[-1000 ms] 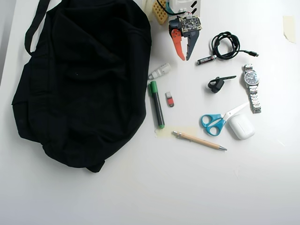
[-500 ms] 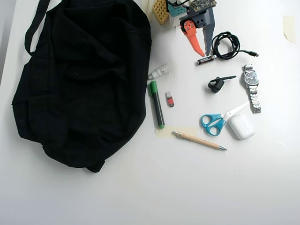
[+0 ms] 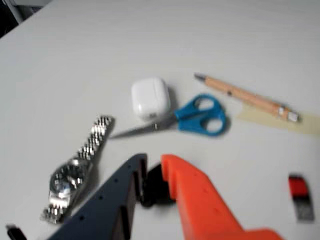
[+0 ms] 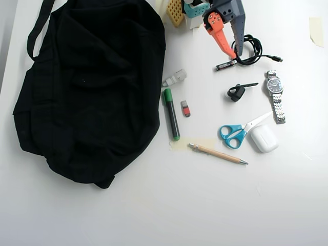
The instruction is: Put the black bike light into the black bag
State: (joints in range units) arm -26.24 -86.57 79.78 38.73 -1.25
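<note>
Fingers of the gripper (image 4: 237,54) stand parted in a narrow V, orange one on the left and dark one on the right in the overhead view, with nothing between them; they hang above the table (image 4: 205,205) near the coiled black cable (image 4: 247,48). In that view the black bike light (image 4: 237,93) lies just below the fingertips, well short of the scissors (image 4: 236,133) and left of the wristwatch (image 4: 275,95). Its rounded body sits at the left end and its thin strap runs out to the right and slightly up, so the long axis lies roughly across the line of the fingers. In the wrist view a dark lump, probably the light, shows in the gap between the orange and dark fingers (image 3: 200,200). The black bag (image 4: 92,92) fills the left of the overhead view, well apart from the light. My reading is that the reach is under way and the grasp not yet made; the fingers likely need to descend straight onto the rounded body, not the strap.
</note>
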